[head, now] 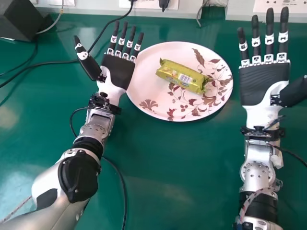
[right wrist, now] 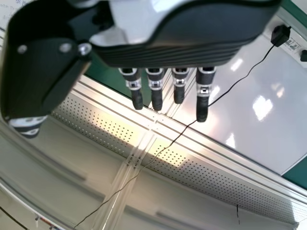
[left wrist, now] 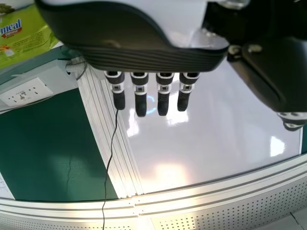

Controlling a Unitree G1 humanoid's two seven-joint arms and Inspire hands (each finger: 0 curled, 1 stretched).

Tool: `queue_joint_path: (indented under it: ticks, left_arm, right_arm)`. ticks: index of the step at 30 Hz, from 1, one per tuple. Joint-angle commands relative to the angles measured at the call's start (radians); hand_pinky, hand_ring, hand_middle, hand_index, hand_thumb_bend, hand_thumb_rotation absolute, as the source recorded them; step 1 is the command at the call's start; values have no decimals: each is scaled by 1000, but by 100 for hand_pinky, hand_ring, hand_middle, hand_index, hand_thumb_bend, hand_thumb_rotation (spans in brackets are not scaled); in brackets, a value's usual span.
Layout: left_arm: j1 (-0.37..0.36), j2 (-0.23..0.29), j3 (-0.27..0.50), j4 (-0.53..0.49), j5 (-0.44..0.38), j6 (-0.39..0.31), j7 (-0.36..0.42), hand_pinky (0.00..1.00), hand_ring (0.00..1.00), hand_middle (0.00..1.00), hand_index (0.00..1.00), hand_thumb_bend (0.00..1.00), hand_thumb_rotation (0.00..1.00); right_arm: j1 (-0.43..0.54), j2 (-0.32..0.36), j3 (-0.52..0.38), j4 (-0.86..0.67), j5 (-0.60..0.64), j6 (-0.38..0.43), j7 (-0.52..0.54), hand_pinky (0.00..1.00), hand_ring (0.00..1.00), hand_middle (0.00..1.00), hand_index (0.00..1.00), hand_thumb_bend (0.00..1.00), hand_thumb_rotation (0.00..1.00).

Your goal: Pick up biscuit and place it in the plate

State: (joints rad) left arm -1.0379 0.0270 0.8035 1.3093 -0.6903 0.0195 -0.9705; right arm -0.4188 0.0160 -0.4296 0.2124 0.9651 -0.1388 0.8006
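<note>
The green-yellow biscuit packet (head: 183,76) lies on the round white plate (head: 158,103) with its brown leaf pattern. My left hand (head: 118,72), palm up with straight fingers, is at the plate's left edge, apart from the packet. To the right of the plate is my right hand (head: 265,81), also palm up, its fingers straight and nothing in it. In the left wrist view, the left hand (left wrist: 139,52) is open and part of the biscuit packet (left wrist: 26,36) shows beside it. The right wrist view has the right hand (right wrist: 168,52) with fingers extended.
The green table (head: 168,167) carries black cables (head: 123,191) at the left and beneath the left arm. A dark box (head: 21,19) stands at the back left. White socket panels (head: 280,5) line the back edge.
</note>
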Motion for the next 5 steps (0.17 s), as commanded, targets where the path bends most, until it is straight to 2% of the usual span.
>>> queue_joint_path:
  ticks: [1, 5]
  left_arm:
    - [21, 6, 0, 12, -2, -6, -6, 97, 95, 98, 100, 100, 100]
    - [21, 5, 0, 11, -3, -5, -5, 98, 97, 99, 100, 100, 100]
  right_arm:
    - [4, 12, -4, -24, -6, -14, 3, 82, 85, 98, 98, 96, 43]
    - [15, 16, -9, -55, 9, -11, 4, 82, 85, 98, 97, 96, 42]
